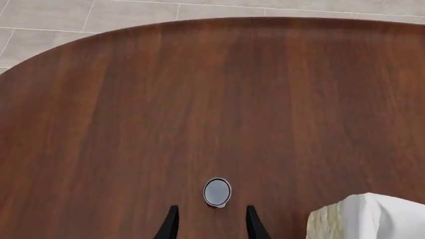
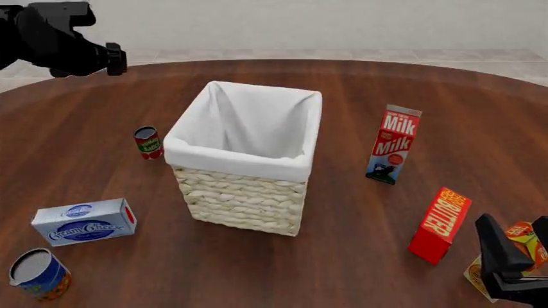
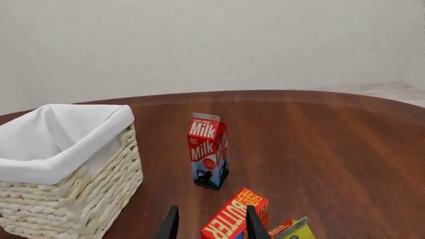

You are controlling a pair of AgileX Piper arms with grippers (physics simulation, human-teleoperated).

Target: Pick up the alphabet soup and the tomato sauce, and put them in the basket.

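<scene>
The alphabet soup (image 2: 38,274), a blue and orange can with a grey top, stands at the near left of the table. Left of the basket (image 2: 240,160) stands the tomato sauce (image 2: 148,142), a small red can with a green patch. My left gripper (image 2: 114,59) hangs high over the left side, open. In its wrist view the tomato sauce (image 1: 217,192) shows from above, just beyond the left gripper (image 1: 212,209), with a corner of the basket (image 1: 371,214) to one side. Low at the near right, my right gripper (image 2: 518,242) is open and holds nothing.
A cream cheese box (image 2: 86,221) lies near the soup can. A milk carton (image 2: 394,144) stands right of the basket. A red butter box (image 2: 441,224) and an orange-yellow box (image 2: 524,234) sit by the right gripper (image 3: 212,209), close ahead of it in the right wrist view.
</scene>
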